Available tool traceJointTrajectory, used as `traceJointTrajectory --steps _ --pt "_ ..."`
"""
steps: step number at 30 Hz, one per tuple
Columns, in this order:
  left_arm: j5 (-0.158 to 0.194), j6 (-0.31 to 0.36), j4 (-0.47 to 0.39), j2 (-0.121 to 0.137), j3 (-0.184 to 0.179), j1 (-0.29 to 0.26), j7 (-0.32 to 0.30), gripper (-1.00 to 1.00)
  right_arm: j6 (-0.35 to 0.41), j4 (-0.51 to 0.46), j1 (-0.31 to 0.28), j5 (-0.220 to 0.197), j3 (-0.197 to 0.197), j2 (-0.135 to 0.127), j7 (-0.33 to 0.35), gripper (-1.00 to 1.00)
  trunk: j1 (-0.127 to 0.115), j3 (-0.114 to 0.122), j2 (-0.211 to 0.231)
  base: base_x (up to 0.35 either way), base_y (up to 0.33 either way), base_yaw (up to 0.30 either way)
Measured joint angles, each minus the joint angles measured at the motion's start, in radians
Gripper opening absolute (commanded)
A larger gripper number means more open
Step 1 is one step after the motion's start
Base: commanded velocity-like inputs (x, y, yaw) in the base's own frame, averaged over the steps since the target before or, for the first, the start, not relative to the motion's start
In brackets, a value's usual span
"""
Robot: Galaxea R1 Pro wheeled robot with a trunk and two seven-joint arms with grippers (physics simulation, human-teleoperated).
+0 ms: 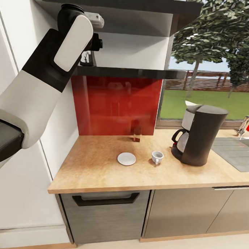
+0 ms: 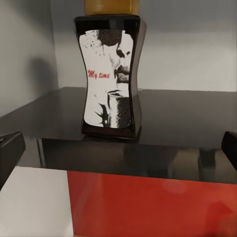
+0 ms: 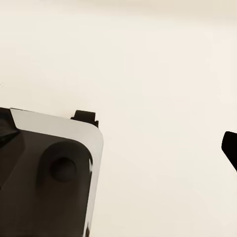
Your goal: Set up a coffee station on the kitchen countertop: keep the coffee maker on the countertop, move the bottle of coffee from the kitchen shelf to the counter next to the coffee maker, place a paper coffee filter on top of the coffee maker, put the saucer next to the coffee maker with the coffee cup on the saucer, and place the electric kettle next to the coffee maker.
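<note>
Left gripper [image 2: 118,148] spread wide before the bottle of coffee [image 2: 111,74] on the kitchen shelf [image 2: 187,116].
Head view: saucer [image 1: 126,158], coffee cup [image 1: 157,156], coffee maker [image 1: 200,135] on the kitchen countertop [image 1: 100,170]; right gripper's state unclear.

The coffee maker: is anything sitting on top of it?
A pale paper filter pokes up at the back edge of the coffee maker, behind its dark lid. How it rests there is hidden by the lid.

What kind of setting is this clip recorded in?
A simulated home kitchen, it seems: a wood-grain countertop over grey cabinets carries a coffee maker, a saucer and a cup. A sink with a tap sits by a window onto a lawn and trees.
</note>
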Motion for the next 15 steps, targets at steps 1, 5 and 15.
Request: traceJointTrajectory --steps 1,5,15 --pt "0.0 0.0 0.0 0.0 0.0 0.0 0.0 1.0 0.0 0.0 0.0 0.0 0.0 0.0 0.0 1.0 -0.004 0.003 0.007 0.0 0.0 0.0" --pt "0.0 0.0 0.0 0.001 0.002 0.0 0.0 1.0 0.0 0.0 0.0 0.0 0.0 0.0 0.0 1.0 -0.019 0.016 0.035 0.0 0.0 0.0" --pt "0.0 0.0 0.002 0.002 0.005 0.0 0.0 1.0 0.0 0.0 0.0 0.0 0.0 0.0 0.0 1.0 -0.046 0.038 0.084 0.0 0.0 0.0"
